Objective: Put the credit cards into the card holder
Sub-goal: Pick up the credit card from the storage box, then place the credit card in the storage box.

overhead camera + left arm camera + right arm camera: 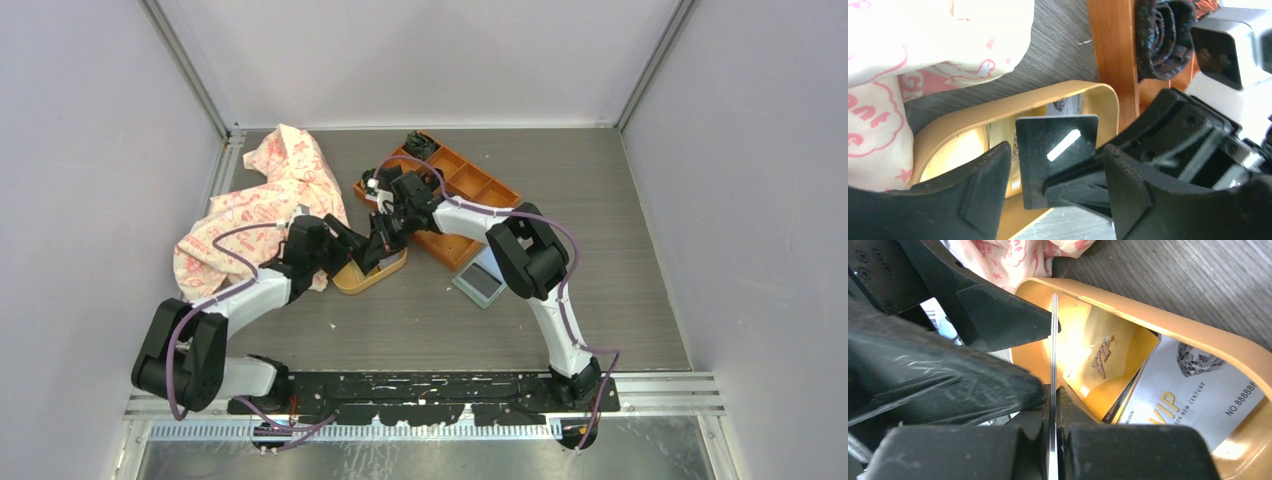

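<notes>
Right wrist view: the right end effector (1053, 395) is clenched on the black credit card (1053, 340). The card stands on edge and shows only as a thin upright line above the yellow oval dish (1168, 325).

In the left wrist view the same card shows a glossy black face with one short white stripe, slightly tilted. The left end effector (1058, 152) is released, with its fingers spread to 9 and 3 o'clock of the card. Whether a fingertip touches the card cannot be told.

Two more credit cards lie in the dish: a gold card (1108, 355) partly over a silver-white card (1188, 400), both printed "VIP".

Top external view: the card holder (480, 280) lies flat on the worktop (620, 250) at 3 o'clock from the dish. It is well apart from the held card and just beside the right arm's elbow. An orange compartment tray (470, 185) sits at 1 o'clock from the dish, and a pink-printed cloth (270, 195) at 10 o'clock. Both arms crowd over the dish.
</notes>
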### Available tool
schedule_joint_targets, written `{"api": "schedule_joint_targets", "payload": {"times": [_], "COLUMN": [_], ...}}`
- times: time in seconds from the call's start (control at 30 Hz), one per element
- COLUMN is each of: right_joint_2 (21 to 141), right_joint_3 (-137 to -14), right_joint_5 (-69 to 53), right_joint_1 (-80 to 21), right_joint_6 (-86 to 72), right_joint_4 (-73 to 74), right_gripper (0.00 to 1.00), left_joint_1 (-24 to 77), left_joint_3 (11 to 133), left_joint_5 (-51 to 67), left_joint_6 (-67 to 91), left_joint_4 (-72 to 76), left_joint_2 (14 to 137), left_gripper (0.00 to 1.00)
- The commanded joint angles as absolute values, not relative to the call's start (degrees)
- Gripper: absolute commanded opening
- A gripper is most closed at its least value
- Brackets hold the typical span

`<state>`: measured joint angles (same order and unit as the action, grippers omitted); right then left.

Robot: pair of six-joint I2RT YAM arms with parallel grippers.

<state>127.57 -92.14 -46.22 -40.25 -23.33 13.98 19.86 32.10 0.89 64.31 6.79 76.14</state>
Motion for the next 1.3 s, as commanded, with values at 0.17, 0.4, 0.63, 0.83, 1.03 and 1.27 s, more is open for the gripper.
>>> {"api": "schedule_joint_targets", "payload": {"times": [0.17, 0.4, 0.63, 0.83, 1.03, 1.27], "right_joint_2": [127.1, 128.0, 128.7, 128.7, 128.8, 127.9], "right_joint_3": [-94.7, -95.0, -95.1, -95.3, -95.6, -95.1], "right_joint_5": [-50.8, -53.3, -53.2, -52.6, -52.5, -49.8], "right_joint_1": [-38.8, -38.7, -38.8, -38.8, -39.1, -39.1], "right_joint_6": [-27.0, -27.4, -26.7, -26.0, -26.6, -25.1], "right_joint_4": [9.0, 8.9, 10.1, 10.9, 10.9, 12.5], "right_gripper": [0.02, 0.15, 0.24, 0.24, 0.24, 0.09], "left_joint_1": [19.6, 19.6, 19.6, 19.6, 19.6, 19.6], "left_joint_3": [33.0, 31.7, 30.2, 29.9, 29.4, 28.8], "left_joint_5": [-4.6, -6.5, -6.8, -5.7, -5.1, -4.0], "left_joint_6": [56.4, 52.6, 52.1, 52.1, 52.0, 51.6], "left_joint_4": [0.2, -5.1, -5.4, -4.6, -4.1, -3.3], "left_joint_2": [64.0, 57.6, 55.2, 55.9, 56.1, 55.6], "left_gripper": [0.81, 0.83, 0.85, 0.85, 0.85, 0.85]}}
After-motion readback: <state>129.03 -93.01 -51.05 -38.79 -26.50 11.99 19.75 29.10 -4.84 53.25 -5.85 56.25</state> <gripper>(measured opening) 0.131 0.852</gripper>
